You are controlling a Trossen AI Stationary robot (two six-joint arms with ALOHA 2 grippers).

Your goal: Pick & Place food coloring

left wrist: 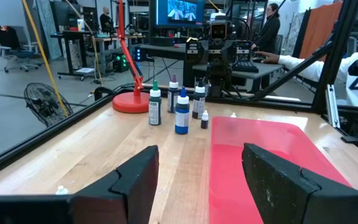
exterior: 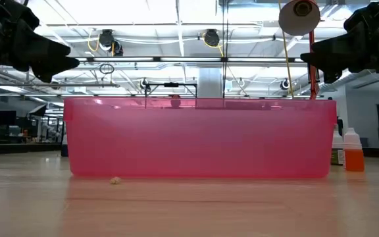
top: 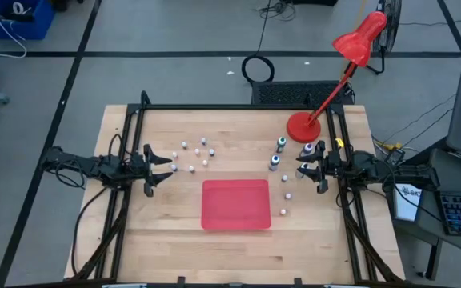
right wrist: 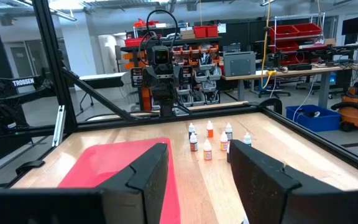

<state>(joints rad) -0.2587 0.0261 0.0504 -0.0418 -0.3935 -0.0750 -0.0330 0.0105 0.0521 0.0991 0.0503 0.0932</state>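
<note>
Since both grippers (top: 169, 168) (top: 302, 170) hover with fingers open and empty, nothing's grabbed yet. The food coloring bottles (top: 278, 154) sit bunched on the tabletop (top: 174, 232) either side of the red tray (top: 236, 205). Crowded like that, one sloppy reach could topple the neighbours.

The tray (top: 235, 205) is red, the table (top: 158, 232) pale wood. The lamp (top: 338, 68) is red. The food coloring bottles (left wrist: 181, 111) are dark with green, blue and white caps; some smaller ones (right wrist: 207, 149) are orange. Both claws (top: 154, 170) (top: 309, 171) are black.
</note>
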